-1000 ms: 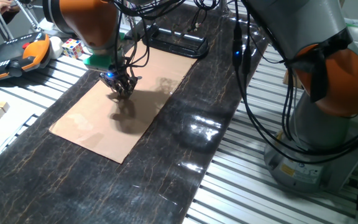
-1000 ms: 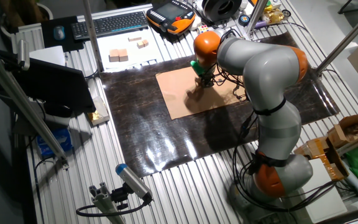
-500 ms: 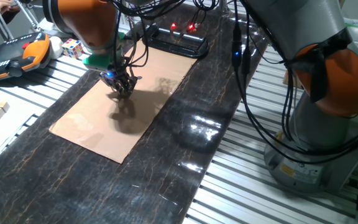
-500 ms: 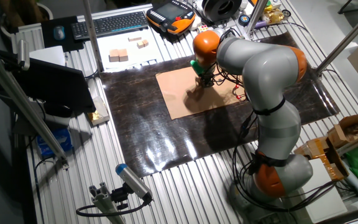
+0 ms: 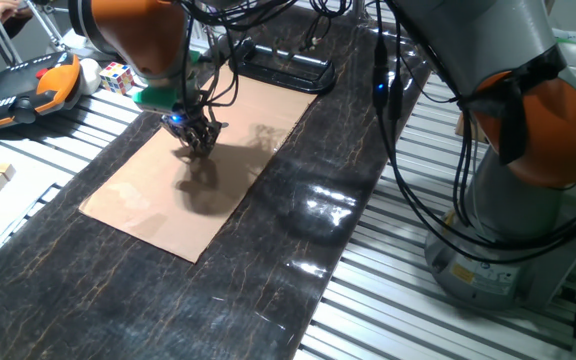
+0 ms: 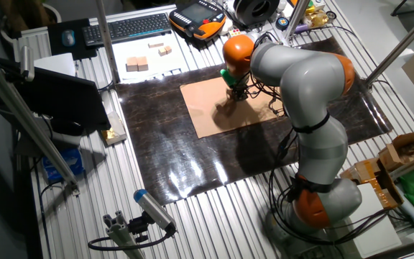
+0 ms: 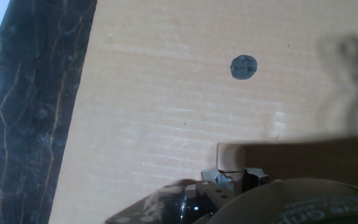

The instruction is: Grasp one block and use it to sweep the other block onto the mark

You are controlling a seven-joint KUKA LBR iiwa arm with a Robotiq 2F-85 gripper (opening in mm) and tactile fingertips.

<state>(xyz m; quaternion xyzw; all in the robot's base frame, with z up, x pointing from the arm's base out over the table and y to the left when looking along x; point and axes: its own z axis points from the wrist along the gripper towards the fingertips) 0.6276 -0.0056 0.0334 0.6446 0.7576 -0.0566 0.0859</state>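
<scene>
In one fixed view, reading from the left, an orange-and-black pendant lies on the slatted counter, with a multicoloured puzzle cube just beside it. Next comes the tan cardboard sheet, lying on a dark marbled mat. The gripper is down at the sheet's upper middle, its tips at or just above the cardboard; the view is too small to show contact. Farther right stands the arm's grey and orange base.

In the other fixed view, tan wooden cubes sit on a white sheet at the left, well apart from the cardboard sheet, and the gripper hangs over the sheet's far part.

In the hand view, the dark mat fills the left edge and the cardboard the rest. The mark, a small dark round dot, lies on bare cardboard in the upper middle, apart from the gripper's body at the bottom edge. A shadowed tan band spans from the gripper to the right edge; whether it is a block I cannot tell. The jaws stand a little apart, and most likely hold something.
</scene>
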